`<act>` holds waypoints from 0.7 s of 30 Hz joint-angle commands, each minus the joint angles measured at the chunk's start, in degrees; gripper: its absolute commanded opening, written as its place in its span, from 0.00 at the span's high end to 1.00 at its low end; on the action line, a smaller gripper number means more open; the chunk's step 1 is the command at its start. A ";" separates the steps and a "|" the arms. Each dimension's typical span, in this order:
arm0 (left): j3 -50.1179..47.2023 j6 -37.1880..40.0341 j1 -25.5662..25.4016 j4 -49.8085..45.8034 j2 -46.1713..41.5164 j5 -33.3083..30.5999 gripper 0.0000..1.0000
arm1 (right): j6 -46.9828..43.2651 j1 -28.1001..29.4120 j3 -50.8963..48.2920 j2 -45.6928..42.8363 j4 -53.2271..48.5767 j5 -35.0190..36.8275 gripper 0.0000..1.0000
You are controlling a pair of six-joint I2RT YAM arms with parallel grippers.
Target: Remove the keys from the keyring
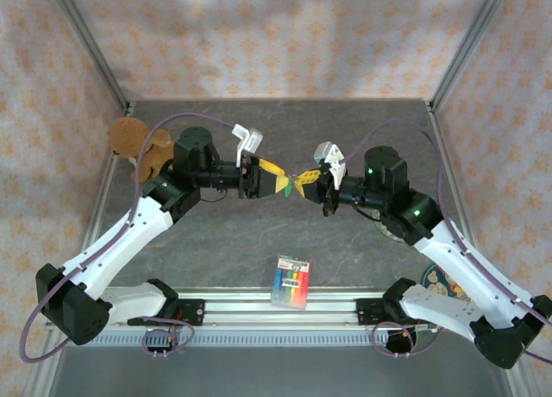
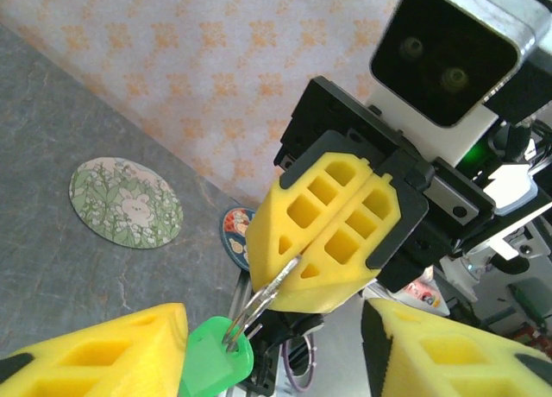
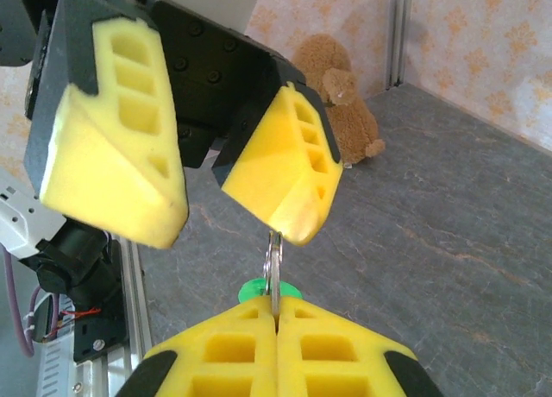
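Pressed flat together at the bottom of the right wrist view, the right fingers point(image 3: 336, 354) clench the thin silver keyring point(image 3: 274, 263), which stands on edge out of the seam between them. The green-headed key point(image 2: 216, 362) hangs from that ring. Its head peeps out just behind the clenched pair in the right wrist view. In the left wrist view it lies just beside one of the left fingers point(image 3: 112, 129). Those left fingers stand released, spread well apart on either side of the ring, grasping nothing. The tip of one sits right at the top of the ring, though whether it touches cannot be told.

Seen from above, the two arms meet nose to nose over the middle of the dark grey bench point(image 1: 250, 242). Ring and key hang in the air between them, clear of the surface. A rainbow-striped pack point(image 1: 291, 282) lies on the bench near the front rail, between the two arm bases. A brown teddy bear point(image 1: 138, 145) sits at the far left corner, beside the left arm. A round coaster point(image 2: 125, 201) printed with a rabbit lies flat on the bench.
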 commanded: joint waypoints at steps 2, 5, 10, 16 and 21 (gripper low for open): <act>-0.32 0.64 -0.63 2.29 -0.27 1.97 0.52 | 1.27 -0.62 2.17 -0.25 2.46 -0.75 1.00; -0.38 0.67 -0.59 2.17 -0.17 1.84 0.58 | 1.54 -0.96 2.16 -0.27 2.59 -0.85 1.00; -0.47 0.49 -0.87 2.59 0.28 1.62 0.56 | 1.97 -1.15 2.11 -0.30 2.98 -1.58 1.00; -0.21 0.46 -1.02 3.21 0.80 0.66 0.48 | 2.12 -1.15 1.98 -0.31 3.15 -3.13 1.00; -0.03 0.12 -1.02 3.95 1.10 0.73 0.54 | 2.22 -1.15 2.19 -0.44 2.99 -3.12 1.00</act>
